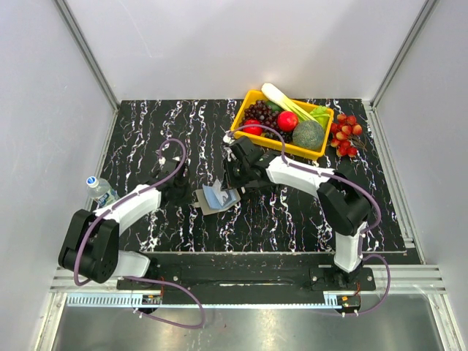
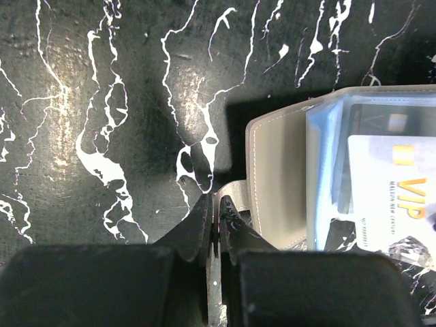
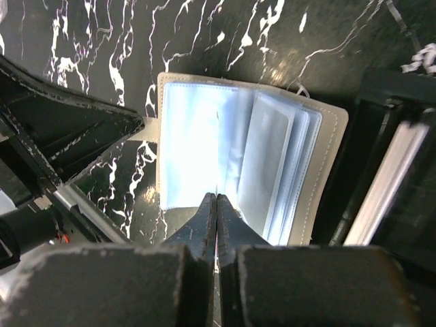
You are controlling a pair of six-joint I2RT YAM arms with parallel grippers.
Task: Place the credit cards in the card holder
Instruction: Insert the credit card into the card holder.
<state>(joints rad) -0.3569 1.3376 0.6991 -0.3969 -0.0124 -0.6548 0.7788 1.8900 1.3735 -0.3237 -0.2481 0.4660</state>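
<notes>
Left gripper [image 1: 183, 191] sits at 9 o'clock of the card holder [image 1: 217, 199] in the overhead view. The right gripper [image 1: 234, 181] is at the holder's 1 o'clock. The holder lies opened flat mid-table on the black slab [image 1: 146, 139], which is veined with white. A yellow plastic basket [image 1: 241, 113] of fruit and vegetables stands at the table's 1 o'clock, with a red berry cluster [image 1: 346, 134] just beside it. A clear bottle [image 1: 99, 189] stands at 9 o'clock.

Left wrist view: the two black fingers are pressed together and nip the end of the holder's small closure tab [image 2: 235, 192]. The cover is matte grey-beige with stitched edges and rounded corners, and glossy clear sleeves fan from it. At 3 o'clock a pale credit card [image 2: 388, 197] with gold "VIP" lettering lies among the sleeves; whether plastic covers it I cannot tell.

Right wrist view: the fingers are closed tip to tip. Their point rests at the fold between the translucent sleeves, at the holder's 6 o'clock edge. Whether they pinch a sleeve cannot be told.
</notes>
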